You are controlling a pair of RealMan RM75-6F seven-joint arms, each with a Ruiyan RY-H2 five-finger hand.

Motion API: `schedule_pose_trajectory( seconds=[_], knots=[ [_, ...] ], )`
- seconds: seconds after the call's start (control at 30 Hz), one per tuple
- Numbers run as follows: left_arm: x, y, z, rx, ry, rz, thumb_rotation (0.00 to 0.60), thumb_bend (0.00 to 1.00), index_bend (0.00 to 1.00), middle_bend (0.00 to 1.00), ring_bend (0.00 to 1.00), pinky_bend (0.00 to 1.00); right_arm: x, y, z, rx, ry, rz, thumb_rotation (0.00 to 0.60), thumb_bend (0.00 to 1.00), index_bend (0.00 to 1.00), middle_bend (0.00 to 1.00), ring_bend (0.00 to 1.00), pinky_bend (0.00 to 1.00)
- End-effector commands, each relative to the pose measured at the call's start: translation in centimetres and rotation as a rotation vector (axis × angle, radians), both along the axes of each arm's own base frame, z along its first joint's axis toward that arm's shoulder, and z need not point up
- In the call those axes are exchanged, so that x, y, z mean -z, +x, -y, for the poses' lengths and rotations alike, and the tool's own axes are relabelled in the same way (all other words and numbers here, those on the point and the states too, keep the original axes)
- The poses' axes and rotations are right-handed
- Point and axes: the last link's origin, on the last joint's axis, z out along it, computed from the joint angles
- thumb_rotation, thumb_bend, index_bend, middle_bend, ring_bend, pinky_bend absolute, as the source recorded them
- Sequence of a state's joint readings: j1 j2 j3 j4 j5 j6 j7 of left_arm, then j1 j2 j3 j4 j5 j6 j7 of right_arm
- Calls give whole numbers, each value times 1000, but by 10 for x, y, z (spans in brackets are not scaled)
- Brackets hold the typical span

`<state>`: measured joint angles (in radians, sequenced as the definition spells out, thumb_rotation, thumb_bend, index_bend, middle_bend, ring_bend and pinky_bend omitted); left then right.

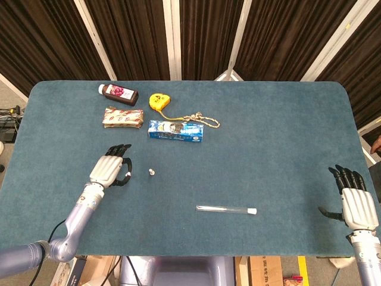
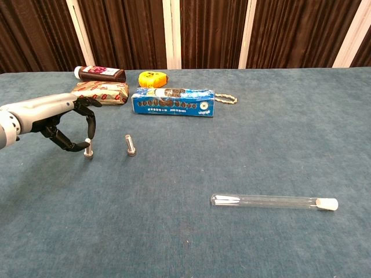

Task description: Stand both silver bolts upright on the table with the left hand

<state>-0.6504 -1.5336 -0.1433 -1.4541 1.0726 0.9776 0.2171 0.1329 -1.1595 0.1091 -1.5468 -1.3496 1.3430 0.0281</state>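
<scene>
Two short silver bolts stand upright on the blue table (image 2: 243, 145). One bolt (image 2: 130, 145) (image 1: 151, 172) stands alone left of centre. The other bolt (image 2: 88, 152) (image 1: 128, 174) stands just left of it, right under a fingertip of my left hand (image 2: 52, 119) (image 1: 109, 168). That hand hovers with its fingers curved and spread; whether the fingertip still touches the bolt top is unclear. My right hand (image 1: 357, 205) hovers over the table's near right corner with its fingers stretched out and holds nothing.
A glass test tube (image 2: 272, 202) (image 1: 226, 209) lies near the front middle. At the back left are a dark bottle (image 2: 99, 73), a snack packet (image 2: 99, 92), a yellow tape measure (image 2: 152, 79), a blue box (image 2: 172, 101) and a rope (image 2: 227, 99).
</scene>
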Motion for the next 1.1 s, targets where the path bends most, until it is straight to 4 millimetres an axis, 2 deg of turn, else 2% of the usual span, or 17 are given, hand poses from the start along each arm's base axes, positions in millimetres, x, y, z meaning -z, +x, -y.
schedule_pose_trajectory(
  seconds=[0.03, 0.7, 1.0, 1.1],
  knots=[
    [1, -7, -1, -7, -14, 13, 600, 525, 571, 41, 0, 0, 1, 0, 0, 1, 2, -1, 600, 113, 131, 91, 48, 0],
    [-6, -17, -2, 7, -35, 11, 600, 509, 500, 38, 0, 0, 2, 0, 1, 2, 8, -5, 600, 113, 137, 91, 47, 0],
    [-13, -17, -2, 15, -24, 9, 600, 492, 328, 23, 0, 0, 3, 1, 0, 1, 8, -6, 600, 113, 137, 91, 47, 0],
    [-19, -13, -1, 39, 0, 2, 600, 490, 300, 20, 0, 0, 3, 1, 0, 0, 9, -6, 600, 113, 137, 91, 47, 0]
  ],
)
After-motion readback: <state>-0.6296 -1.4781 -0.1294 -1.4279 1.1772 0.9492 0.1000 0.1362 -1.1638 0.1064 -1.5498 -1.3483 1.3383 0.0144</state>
